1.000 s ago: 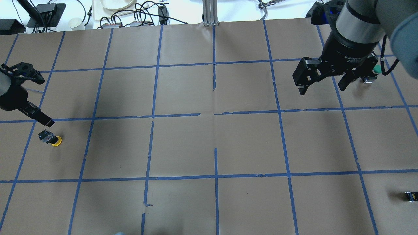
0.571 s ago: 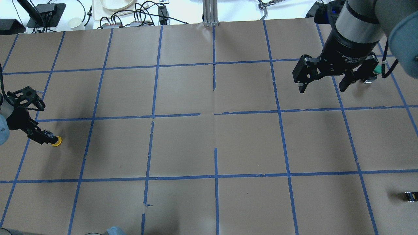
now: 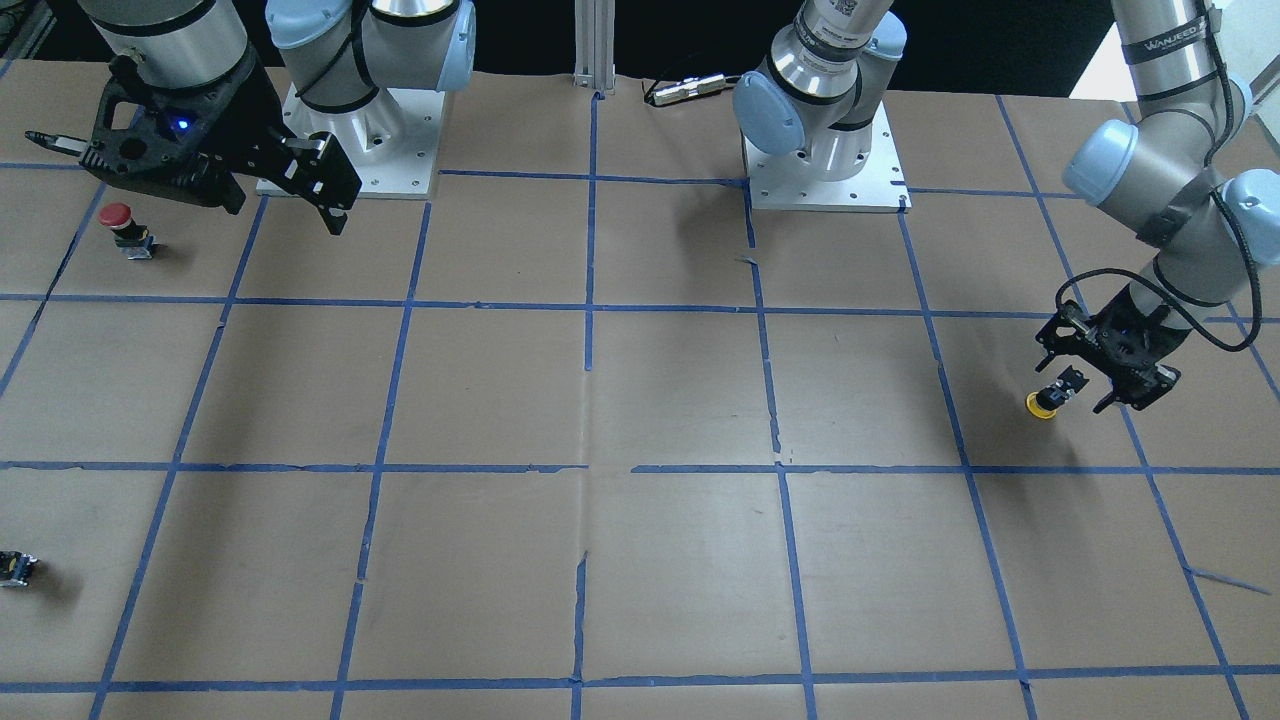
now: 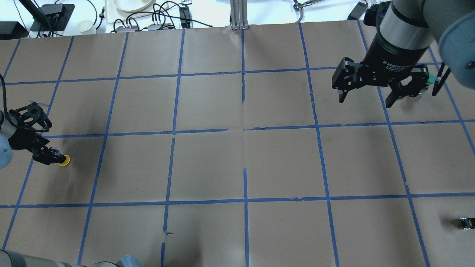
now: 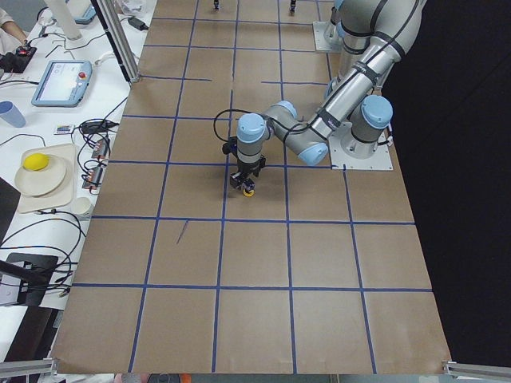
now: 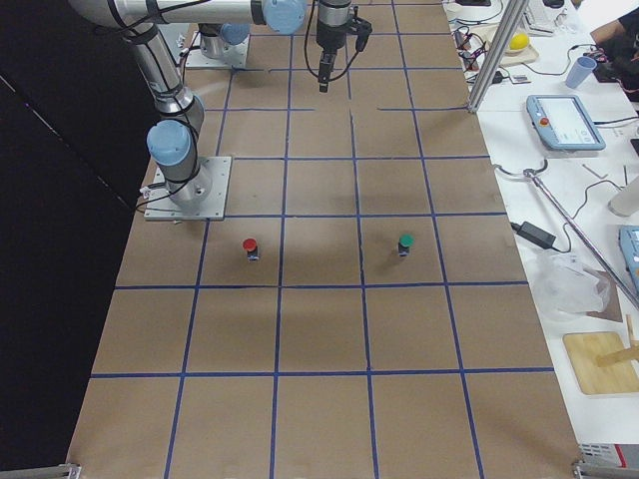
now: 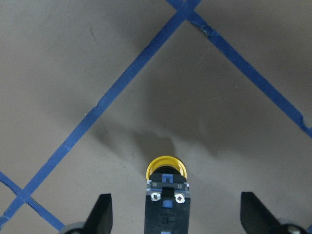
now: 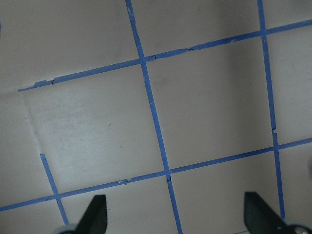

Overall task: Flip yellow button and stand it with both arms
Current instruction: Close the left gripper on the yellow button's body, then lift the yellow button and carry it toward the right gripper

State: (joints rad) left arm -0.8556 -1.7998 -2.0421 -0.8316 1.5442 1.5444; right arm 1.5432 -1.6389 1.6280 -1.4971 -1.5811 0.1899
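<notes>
The yellow button (image 4: 64,161) lies on its side on the brown paper at the table's left, its cap pointing away from the left arm. My left gripper (image 4: 50,156) is low over it and open. In the left wrist view its fingers (image 7: 102,215) stand wide apart on either side of the button's black body (image 7: 167,207), without touching it. The button also shows in the front view (image 3: 1041,404) and the left view (image 5: 249,191). My right gripper (image 4: 365,102) hangs open and empty above the far right of the table, and its fingers (image 8: 96,213) have only paper between them.
A red-capped button (image 3: 118,218) stands near the right arm's base. A green-capped button (image 4: 429,78) stands just behind the right gripper. The red-capped button's dark body shows at the near right edge in the top view. Blue tape lines grid the paper.
My left gripper has come down from behind the yellow button and now straddles its body. My right gripper has stayed in place.
</notes>
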